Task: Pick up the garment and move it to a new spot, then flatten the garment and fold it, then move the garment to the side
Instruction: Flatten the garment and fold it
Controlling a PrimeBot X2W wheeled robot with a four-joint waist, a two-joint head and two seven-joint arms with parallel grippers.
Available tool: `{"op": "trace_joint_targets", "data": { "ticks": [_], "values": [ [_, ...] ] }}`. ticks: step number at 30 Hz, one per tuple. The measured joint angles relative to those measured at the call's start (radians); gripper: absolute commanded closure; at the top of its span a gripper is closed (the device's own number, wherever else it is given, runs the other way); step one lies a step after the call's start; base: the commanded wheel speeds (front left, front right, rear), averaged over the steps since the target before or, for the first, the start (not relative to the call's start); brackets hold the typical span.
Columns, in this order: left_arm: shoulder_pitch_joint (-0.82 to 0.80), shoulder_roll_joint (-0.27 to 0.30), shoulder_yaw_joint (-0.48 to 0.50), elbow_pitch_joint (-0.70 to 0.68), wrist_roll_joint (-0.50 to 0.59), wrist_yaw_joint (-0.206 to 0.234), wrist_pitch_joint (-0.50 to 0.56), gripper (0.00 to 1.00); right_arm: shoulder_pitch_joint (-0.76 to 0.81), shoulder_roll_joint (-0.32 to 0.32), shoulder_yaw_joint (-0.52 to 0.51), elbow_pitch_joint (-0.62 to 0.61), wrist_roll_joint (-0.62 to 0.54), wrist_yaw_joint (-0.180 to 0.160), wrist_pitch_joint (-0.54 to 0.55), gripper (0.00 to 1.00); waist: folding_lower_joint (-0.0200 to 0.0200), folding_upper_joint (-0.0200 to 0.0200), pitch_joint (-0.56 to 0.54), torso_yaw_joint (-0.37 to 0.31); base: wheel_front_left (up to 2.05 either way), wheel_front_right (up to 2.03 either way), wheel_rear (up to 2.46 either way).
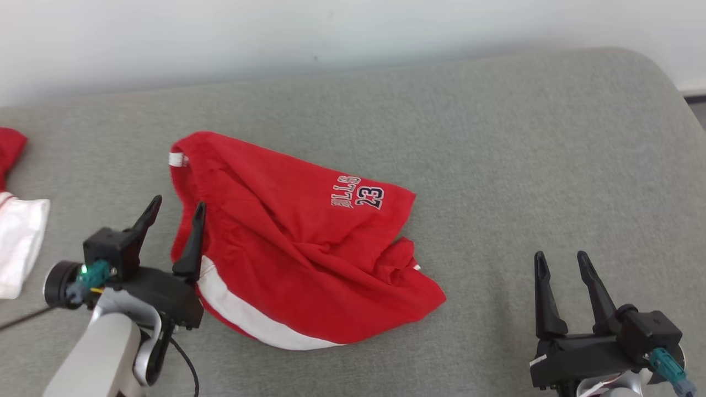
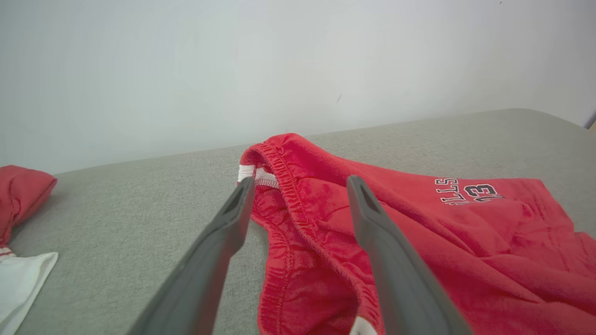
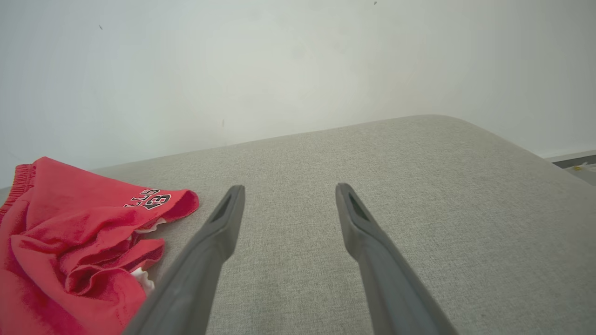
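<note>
The garment point(image 1: 298, 253) is a pair of red shorts with a white stripe and "23" lettering, lying crumpled on the grey cushioned surface point(image 1: 496, 138). My left gripper point(image 1: 177, 205) is open at the garment's left edge, its right finger over the red cloth and nothing pinched between the fingers. In the left wrist view, the garment's elastic waistband point(image 2: 288, 186) lies between and beyond the spread fingers of the left gripper point(image 2: 300, 182). My right gripper point(image 1: 562, 257) stands open at the lower right, well clear of the garment point(image 3: 74, 242), over bare cushion point(image 3: 288, 187).
Another red and white cloth point(image 1: 16, 231) lies at the far left edge of the surface, also seen as a red and white cloth point(image 2: 18, 223) in the left wrist view. A pale wall point(image 1: 331, 33) runs behind the surface. The cushion's rounded right corner point(image 1: 662, 82) drops to the floor.
</note>
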Motion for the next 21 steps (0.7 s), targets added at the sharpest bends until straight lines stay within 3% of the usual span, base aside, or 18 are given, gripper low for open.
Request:
{"op": "trace_joint_targets", "data": {
  "ticks": [9,21],
  "values": [
    [0.179,-0.006,0.127,-0.242,0.058,0.088,-0.016,0.0,0.03,0.0,-0.005,0.004,-0.016,0.0,0.0,0.0,-0.0001,-0.0001,-0.073,0.058,0.0,0.0,0.0],
    [0.467,-0.1,0.324,-0.519,0.24,0.123,-0.016,0.0,0.063,0.0,-0.002,0.02,-0.034,0.0,0.0,0.0,-0.0001,-0.0002,-0.124,0.117,0.0,0.0,0.0]
  ]
}}
